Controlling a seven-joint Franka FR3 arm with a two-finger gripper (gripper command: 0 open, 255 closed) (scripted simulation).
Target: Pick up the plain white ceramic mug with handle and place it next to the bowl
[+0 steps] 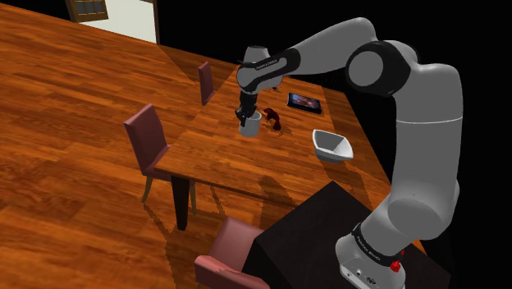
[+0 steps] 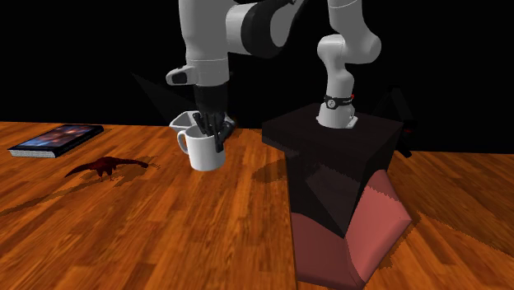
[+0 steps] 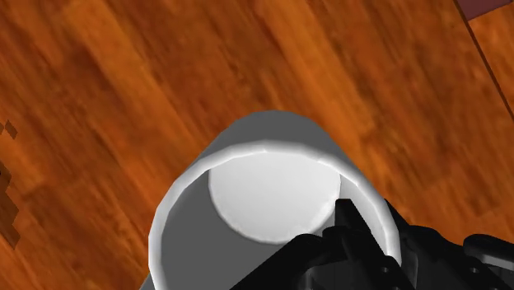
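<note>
A plain white mug [image 1: 249, 124] [image 2: 204, 150] [image 3: 264, 189] with a handle is near the middle of the wooden table [image 1: 213, 148]. My black gripper [image 1: 249, 117] [image 2: 218, 136] [image 3: 362, 239] comes down from above and is shut on its rim, one finger inside the cup and one outside. The mug leans a little. Whether its base touches the table I cannot tell. The white bowl [image 1: 332, 145] [image 2: 183, 122] sits apart from it, toward the shoulder view's right, closer to the stand.
A dark red dinosaur toy [image 1: 272, 117] [image 2: 107, 167] lies just beside the mug. A flat book or tablet [image 1: 304, 102] [image 2: 56, 138] lies farther back. Red chairs [image 1: 148, 139] [image 1: 206, 82] [image 1: 234, 259] surround the table. The dark stand [image 1: 328, 230] [image 2: 334, 165] abuts it.
</note>
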